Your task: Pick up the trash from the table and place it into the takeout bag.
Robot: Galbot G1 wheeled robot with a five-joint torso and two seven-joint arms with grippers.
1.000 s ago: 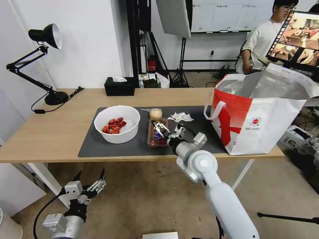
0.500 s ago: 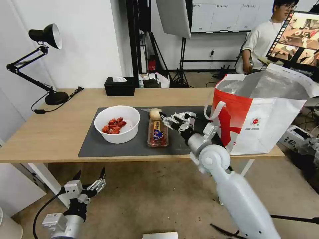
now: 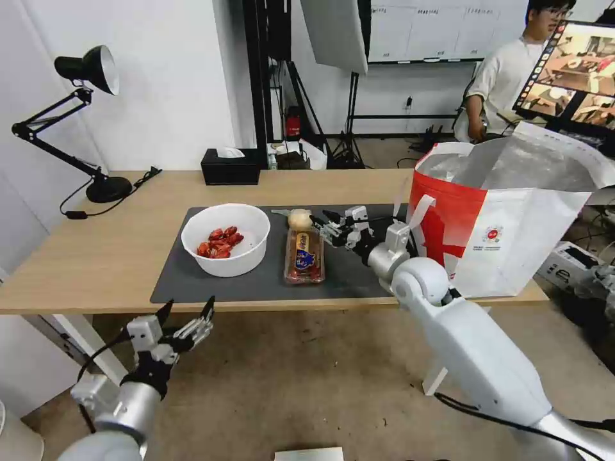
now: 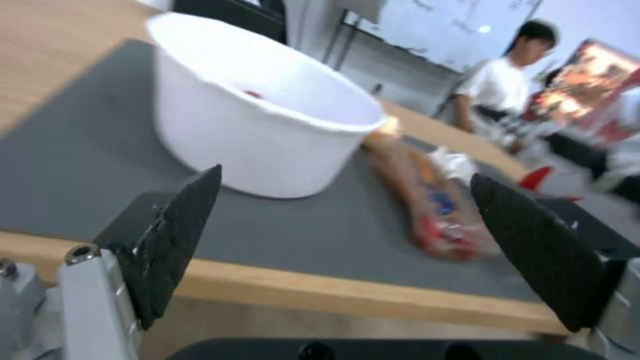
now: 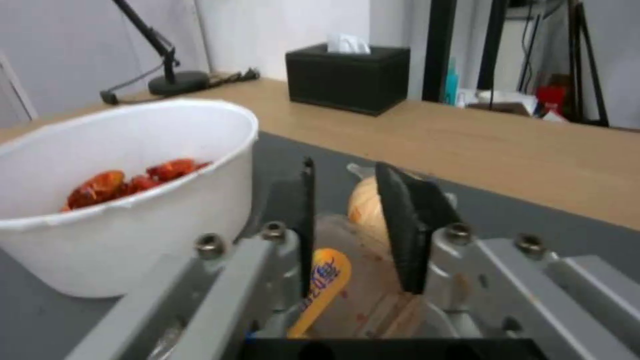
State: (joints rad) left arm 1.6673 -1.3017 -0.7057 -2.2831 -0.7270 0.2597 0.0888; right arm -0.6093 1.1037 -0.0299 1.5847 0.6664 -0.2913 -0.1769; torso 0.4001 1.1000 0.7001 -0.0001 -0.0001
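On the dark mat (image 3: 186, 282) of the table (image 3: 115, 256) stand the white bowl (image 3: 225, 238) with red scraps, the clear clamshell tray (image 3: 303, 256) and, behind the tray, the wrapped beige ball (image 3: 300, 219). My right gripper (image 3: 321, 219) hovers low over the mat just right of the ball. Its fingers are narrowly open with nothing between them, and the ball (image 5: 365, 207) shows through the gap. In the head view its body covers the tissue, but the tissue (image 4: 453, 162) shows in the left wrist view. The takeout bag (image 3: 512, 218) stands open at the table's right end. My left gripper (image 3: 186, 320) is held open in front of the front edge, higher than the table top.
A black tissue box (image 3: 230, 166) and a black desk lamp (image 3: 96, 128) stand at the back left of the table. The bag's white strap (image 3: 410, 214) hangs close to my right forearm. Bare floor lies in front of the table.
My right gripper has moved from over the clamshell tray back and right to beside the ball, over the tissue. My left arm has risen slightly toward the table's front edge.
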